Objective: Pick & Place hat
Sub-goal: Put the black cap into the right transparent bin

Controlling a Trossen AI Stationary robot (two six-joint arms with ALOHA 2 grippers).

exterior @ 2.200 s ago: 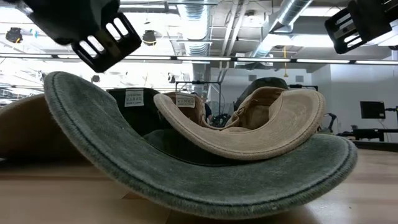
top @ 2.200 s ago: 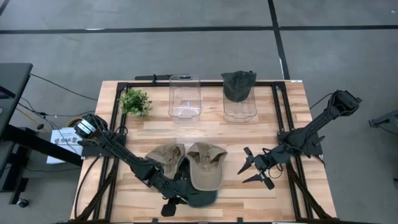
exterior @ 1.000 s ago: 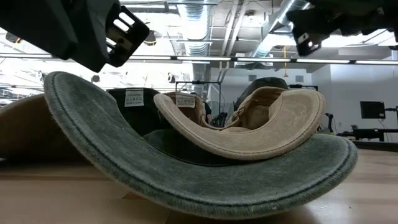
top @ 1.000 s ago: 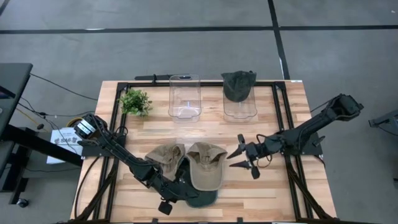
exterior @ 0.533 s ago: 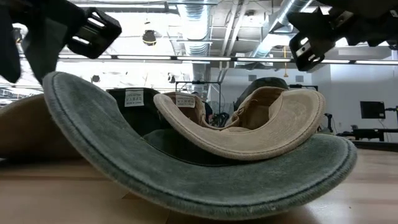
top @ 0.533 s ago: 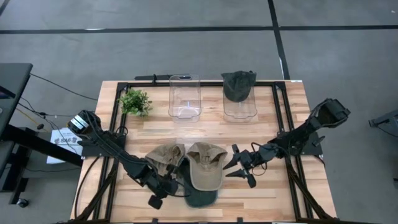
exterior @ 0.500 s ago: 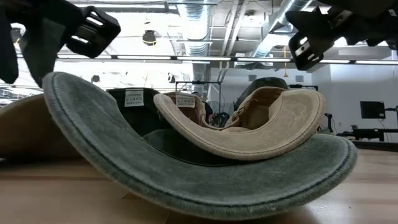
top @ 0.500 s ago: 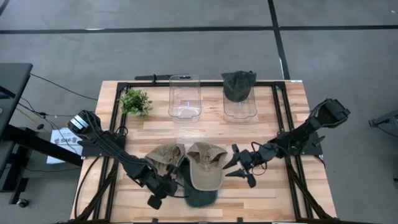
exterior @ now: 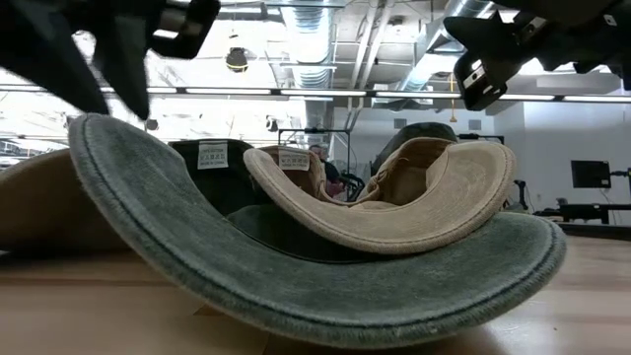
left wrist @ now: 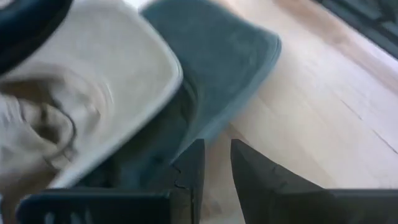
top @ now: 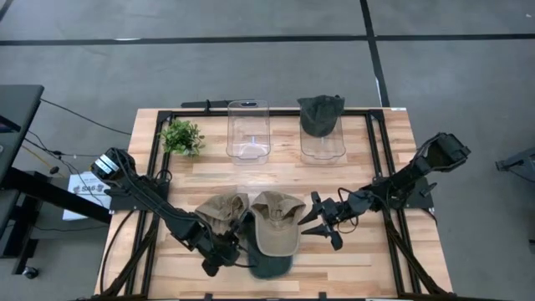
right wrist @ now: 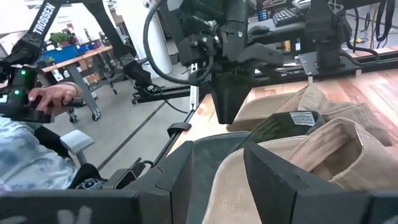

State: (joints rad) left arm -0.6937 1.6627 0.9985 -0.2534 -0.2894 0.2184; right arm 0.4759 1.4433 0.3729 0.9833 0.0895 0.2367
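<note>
Hats lie in a pile near the front edge of the wooden surface [top: 359, 167]. High view: two tan hats, one [top: 221, 213] on the left and one [top: 274, 224] on the right, sit side by side, the right one atop a dark green hat [top: 269, 265] whose brim pokes out at the front. Left pincer [top: 219, 259] sits at the pile's front-left edge, touching or just beside the green brim; contact cannot be confirmed from above. Right pincer [top: 316, 219] hovers just beside the right tan hat, fingers spread apart, empty. At the back stand two clear containers: the left one [top: 248, 130] holds nothing visible; the right one [top: 323, 134] carries a dark hat [top: 321, 113] perched on its top. A small potted plant [top: 181, 136] stands to their left.

Low view: green brim [exterior: 296, 276] curves across the foreground with a tan brim [exterior: 394, 212] resting in it.

Left wrist view: fingers [left wrist: 193, 168] stand a narrow gap apart, nothing between them, above the green brim [left wrist: 217, 74].

Right wrist view: open fingers [right wrist: 267, 168] face the hat pile; a person's hand [right wrist: 53, 99] shows in the room beyond.
</note>
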